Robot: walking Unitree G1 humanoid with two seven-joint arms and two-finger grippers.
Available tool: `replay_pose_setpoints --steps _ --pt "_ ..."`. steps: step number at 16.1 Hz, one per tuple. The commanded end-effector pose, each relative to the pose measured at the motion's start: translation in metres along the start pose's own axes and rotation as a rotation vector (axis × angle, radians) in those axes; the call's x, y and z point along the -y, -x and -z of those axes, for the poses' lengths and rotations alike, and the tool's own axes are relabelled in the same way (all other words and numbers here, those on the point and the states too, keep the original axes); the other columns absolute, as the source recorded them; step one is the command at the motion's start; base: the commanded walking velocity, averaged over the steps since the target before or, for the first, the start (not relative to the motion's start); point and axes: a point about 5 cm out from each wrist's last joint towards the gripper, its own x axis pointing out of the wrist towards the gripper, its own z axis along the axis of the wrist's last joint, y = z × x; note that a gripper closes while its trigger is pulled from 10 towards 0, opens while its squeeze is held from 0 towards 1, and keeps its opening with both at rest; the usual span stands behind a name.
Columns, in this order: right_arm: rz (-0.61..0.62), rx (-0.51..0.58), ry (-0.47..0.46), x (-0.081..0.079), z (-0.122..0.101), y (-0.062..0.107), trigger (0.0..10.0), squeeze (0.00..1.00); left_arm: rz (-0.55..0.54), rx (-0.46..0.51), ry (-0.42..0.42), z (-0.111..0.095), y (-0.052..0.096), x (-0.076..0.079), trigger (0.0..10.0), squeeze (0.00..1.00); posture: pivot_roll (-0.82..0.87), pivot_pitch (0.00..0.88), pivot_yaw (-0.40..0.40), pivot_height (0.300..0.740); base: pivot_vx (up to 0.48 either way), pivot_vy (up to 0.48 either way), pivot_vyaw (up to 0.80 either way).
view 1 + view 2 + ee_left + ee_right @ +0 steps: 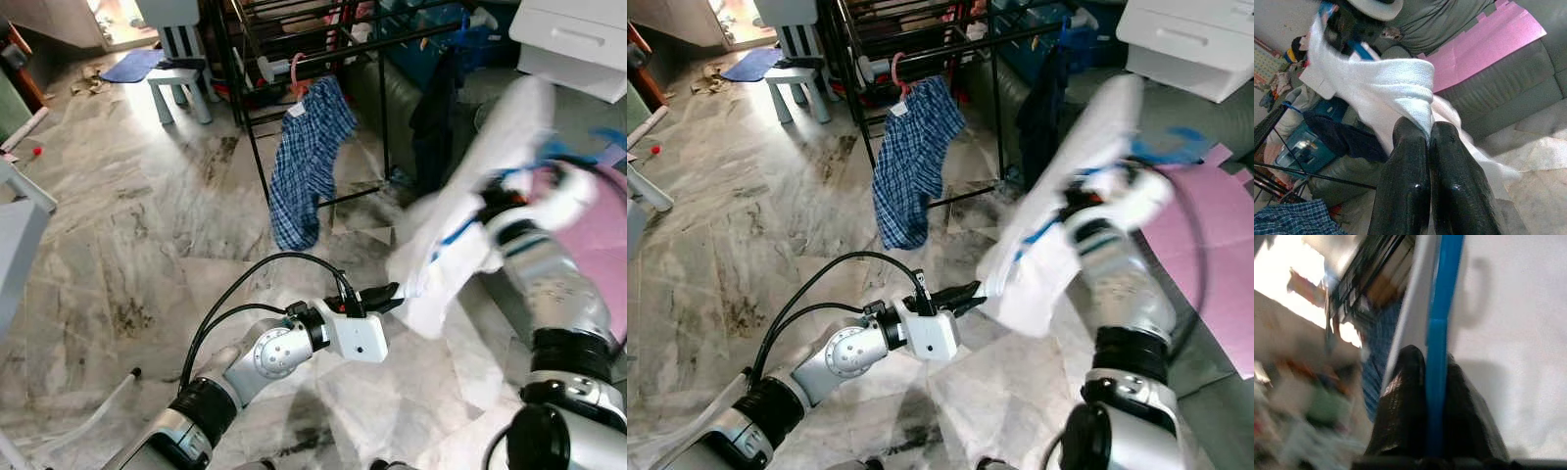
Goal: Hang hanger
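A blue plastic hanger (1438, 347) carrying a white cloth garment (470, 211) is being held up over the grey marble floor (147, 225), in front of the grey sofa (1508, 93). The right gripper (1422, 377) is clamping its black fingers on the blue hanger bar, while the left gripper (1427, 142) is pinching the garment's lower folded edge with fingers nearly together. Beyond, blue checked shorts (309, 157) are hanging from a pink hanger (297, 73) on the black metal drying rack (294, 59)

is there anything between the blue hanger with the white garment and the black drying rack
Nothing visible on the floor between. The right gripper holds the blue hanger with the white garment; plaid shorts already hang on the black rack.
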Motion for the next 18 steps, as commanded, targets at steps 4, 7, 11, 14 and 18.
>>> replay_pose_setpoints --steps 4,7,11,14,18 --pt "0.025 0.231 -0.133 0.004 -0.035 0.003 10.0 0.0 0.031 0.022 0.004 -0.003 0.001 0.006 10.0 0.0 -0.09 0.105 0.04 0.74 0.0 0.0 0.0" --pt "0.047 0.238 0.249 0.004 -0.032 0.006 10.0 0.0 0.059 0.028 0.018 -0.005 0.001 0.014 10.0 0.0 -0.09 0.106 0.04 0.74 0.0 0.0 0.0" --pt "0.011 0.149 0.416 0.006 0.008 0.014 10.0 0.0 0.124 -0.035 0.065 0.005 0.005 0.029 10.0 0.0 -0.09 0.112 0.044 0.74 0.0 0.0 0.0" --pt "-0.055 0.157 0.4 -0.008 0.025 0.015 10.0 0.0 0.125 -0.093 0.102 0.013 0.008 0.036 10.0 0.0 -0.09 0.124 0.051 0.74 0.0 0.0 0.0" --pt "-0.157 0.17 0.456 -0.029 0.047 0.018 10.0 0.0 0.135 -0.096 0.21 0.011 0.001 0.043 10.0 1.0 -0.09 0.122 0.054 0.74 0.0 0.0 0.0"
